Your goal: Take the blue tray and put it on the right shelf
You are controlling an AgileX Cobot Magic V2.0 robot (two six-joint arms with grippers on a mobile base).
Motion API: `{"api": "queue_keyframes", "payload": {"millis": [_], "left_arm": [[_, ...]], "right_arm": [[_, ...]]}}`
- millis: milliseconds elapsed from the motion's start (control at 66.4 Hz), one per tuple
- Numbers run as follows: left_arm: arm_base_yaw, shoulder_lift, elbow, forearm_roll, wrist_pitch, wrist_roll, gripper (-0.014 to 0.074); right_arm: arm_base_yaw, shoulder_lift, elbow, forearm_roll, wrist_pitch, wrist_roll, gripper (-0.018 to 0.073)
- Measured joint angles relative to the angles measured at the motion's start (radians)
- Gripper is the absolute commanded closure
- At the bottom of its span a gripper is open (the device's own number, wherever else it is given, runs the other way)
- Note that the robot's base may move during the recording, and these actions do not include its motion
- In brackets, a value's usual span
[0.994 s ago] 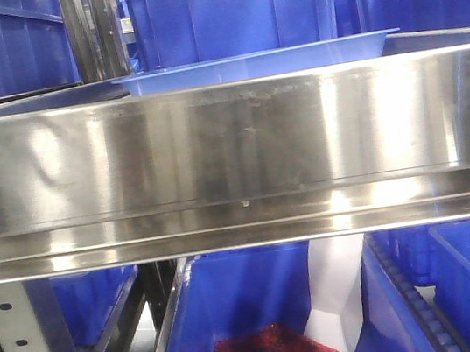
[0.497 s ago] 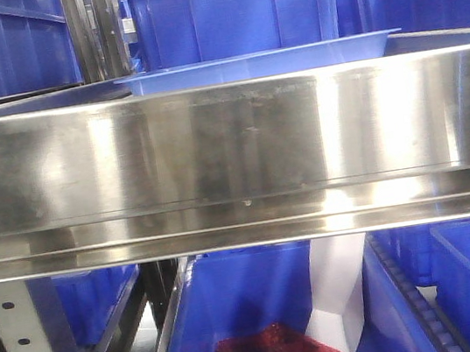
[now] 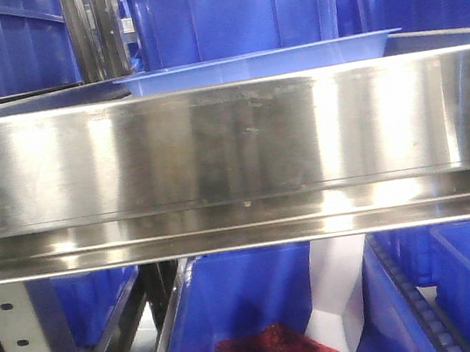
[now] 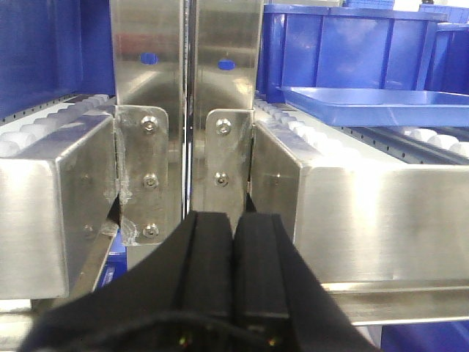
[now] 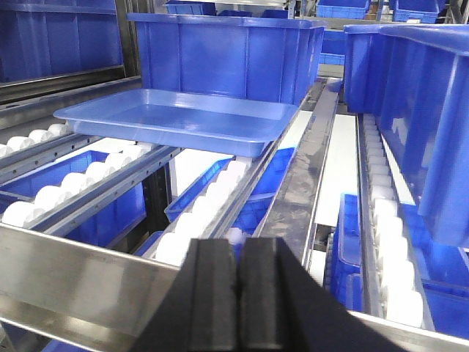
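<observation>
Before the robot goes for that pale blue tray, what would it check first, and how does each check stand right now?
1. Blue tray in sight, lying flat on the white rollers: ok.
2. Nothing lying in the tray: ok.
3. Right pincer open for a grab: not ok, fingers closed together.
4. Left pincer open: not ok, also closed, facing the steel upright posts.
5. Deep blue bin right behind the tray, touching or apart: cannot tell.
6. Free spot on the right shelf: cannot tell.

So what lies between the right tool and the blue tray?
In the right wrist view, the shelf's steel front rail and rows of white rollers separate the closed right tool from the blue tray.
</observation>
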Motion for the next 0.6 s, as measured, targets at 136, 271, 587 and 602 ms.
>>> {"api": "queue_keyframes", "payload": {"millis": [136,271,587,602], "left_arm": [[0.0,0.0,0.0,0.0,0.0,0.0,0.0645],[0.017,0.0,0.0,0.017,0.0,0.0,0.0645],[0.11,0.0,0.0,0.03,0.0,0.0,0.0645],[0.11,0.0,0.0,0.03,0.0,0.0,0.0645]], "right_arm": [[0.0,0.0,0.0,0.0,0.0,0.0,0.0508],[0.0,0.0,0.0,0.0,0.0,0.0,0.0508],[0.0,0.0,0.0,0.0,0.0,0.0,0.0508],[0.0,0.0,0.0,0.0,0.0,0.0,0.0508]]}}
